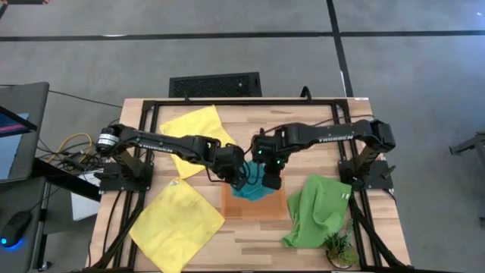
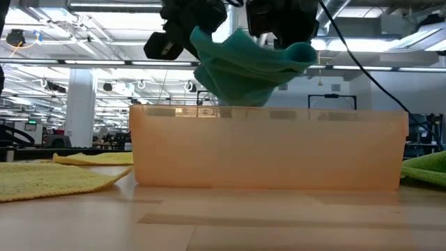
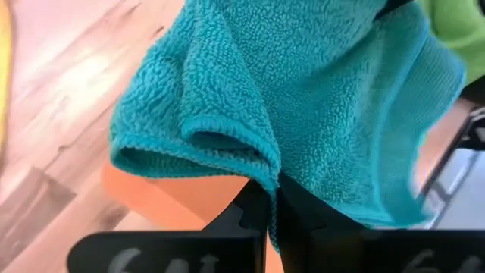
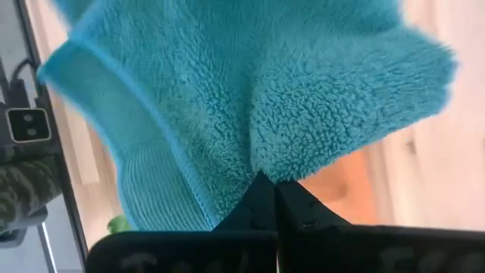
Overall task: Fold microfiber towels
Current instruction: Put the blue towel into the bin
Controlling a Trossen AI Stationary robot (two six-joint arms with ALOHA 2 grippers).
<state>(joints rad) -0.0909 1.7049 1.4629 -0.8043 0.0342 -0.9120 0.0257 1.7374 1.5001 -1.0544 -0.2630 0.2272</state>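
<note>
Above the orange tray (image 2: 268, 150) at mid-table, the teal towel (image 2: 247, 63) hangs bunched between both arms — left gripper (image 3: 274, 199) clamped on one edge, right gripper (image 4: 267, 189) pinched on the other. Its slack droops straight down toward the tray, so the likely next move is lowering it there, both arms equally near.

A light wooden table (image 1: 227, 246) bordered by a black frame carries everything. One yellow towel (image 1: 198, 138) is spread near the far edge, left of centre; a second yellow towel (image 1: 178, 224) is laid towards the near left corner. An orange tray (image 1: 254, 206) is set at the middle. A lime green towel (image 1: 318, 212) is crumpled towards the near right corner, with a small plant (image 1: 339, 248) just beside it at the near edge.
</note>
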